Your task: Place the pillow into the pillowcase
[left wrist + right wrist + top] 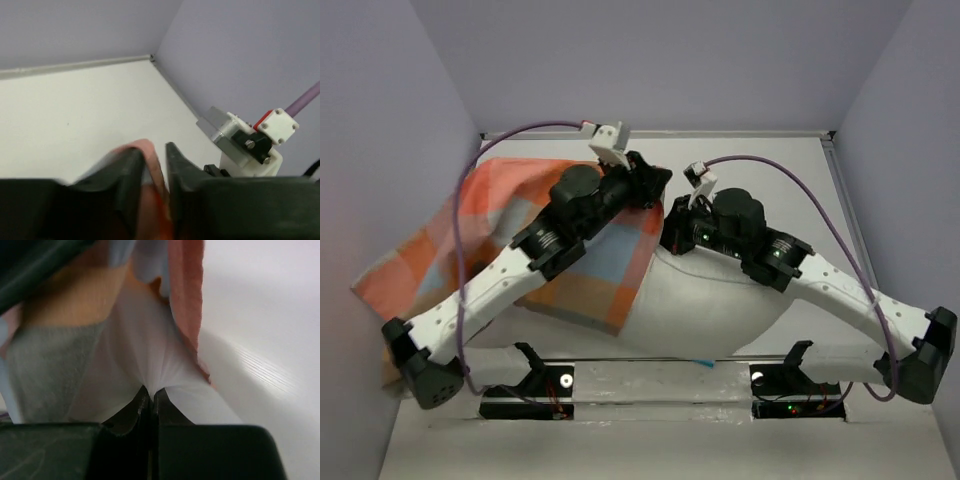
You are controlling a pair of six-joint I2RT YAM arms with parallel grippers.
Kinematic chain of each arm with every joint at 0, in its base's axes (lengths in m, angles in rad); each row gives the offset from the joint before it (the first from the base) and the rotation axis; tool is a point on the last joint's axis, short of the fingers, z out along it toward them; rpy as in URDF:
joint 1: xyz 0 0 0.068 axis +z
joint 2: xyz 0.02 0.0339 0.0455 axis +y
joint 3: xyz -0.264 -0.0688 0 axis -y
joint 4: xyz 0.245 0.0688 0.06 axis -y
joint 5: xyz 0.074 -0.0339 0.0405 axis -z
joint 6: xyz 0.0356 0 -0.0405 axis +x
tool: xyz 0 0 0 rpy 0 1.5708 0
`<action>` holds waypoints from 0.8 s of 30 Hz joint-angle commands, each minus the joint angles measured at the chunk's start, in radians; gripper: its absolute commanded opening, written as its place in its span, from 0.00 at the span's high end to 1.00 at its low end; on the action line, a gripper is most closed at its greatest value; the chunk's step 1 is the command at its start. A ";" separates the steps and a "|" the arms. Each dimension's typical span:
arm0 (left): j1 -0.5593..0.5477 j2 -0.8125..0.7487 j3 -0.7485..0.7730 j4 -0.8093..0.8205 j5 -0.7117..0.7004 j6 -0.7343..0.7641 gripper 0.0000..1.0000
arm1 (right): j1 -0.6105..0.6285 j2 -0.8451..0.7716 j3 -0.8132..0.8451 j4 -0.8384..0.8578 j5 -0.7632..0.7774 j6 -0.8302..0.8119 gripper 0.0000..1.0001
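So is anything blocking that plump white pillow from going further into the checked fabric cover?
Nothing visible does. The plump white pillow sits partly inside the orange, grey-blue and cream checked pillowcase. The left claw is opening around the cover's edge; the right claw pinches the pillow's fabric at the opening.

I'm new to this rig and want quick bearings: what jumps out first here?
The checked pillowcase on the left stands out, covering part of the plump white pillow, whose bare half bulges to the right. Mid-table, at the case's opening, the left gripper is opening around its orange edge, and the right gripper pinches white pillow fabric.
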 commanded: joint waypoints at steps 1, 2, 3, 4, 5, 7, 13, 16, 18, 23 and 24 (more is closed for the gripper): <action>0.098 0.225 0.000 0.094 0.072 0.001 0.33 | -0.189 0.098 -0.113 0.108 -0.134 0.079 1.00; 0.104 0.262 0.014 0.094 0.063 0.013 0.22 | -0.292 0.171 -0.135 0.139 -0.155 0.085 1.00; 0.105 0.292 0.031 0.082 0.036 0.030 0.14 | -0.343 0.216 -0.129 0.151 -0.173 0.088 1.00; 0.104 0.320 0.071 0.070 0.017 0.042 0.06 | -0.389 0.262 -0.112 0.154 -0.215 0.086 1.00; 0.102 0.343 0.082 0.067 0.002 0.062 0.03 | -0.432 0.340 -0.057 0.154 -0.236 0.079 1.00; 0.089 0.327 0.082 0.082 -0.018 0.084 0.02 | -0.518 0.382 -0.003 0.151 -0.217 0.069 1.00; -0.014 0.111 -0.051 0.142 -0.333 0.205 0.01 | -0.586 0.463 0.330 -0.101 0.067 -0.065 0.27; -0.071 0.028 -0.183 0.148 -0.437 0.239 0.01 | -0.586 0.431 0.373 -0.160 0.093 -0.125 0.13; -0.115 -0.040 -0.283 0.148 -0.512 0.228 0.01 | -0.586 0.332 0.313 -0.157 0.093 -0.156 0.12; -0.157 -0.033 -0.375 0.167 -0.496 0.246 0.02 | -0.489 0.096 0.058 -0.091 0.040 -0.187 0.22; -0.158 -0.011 -0.371 0.168 -0.489 0.256 0.02 | -0.419 0.077 0.019 -0.083 0.047 -0.193 0.22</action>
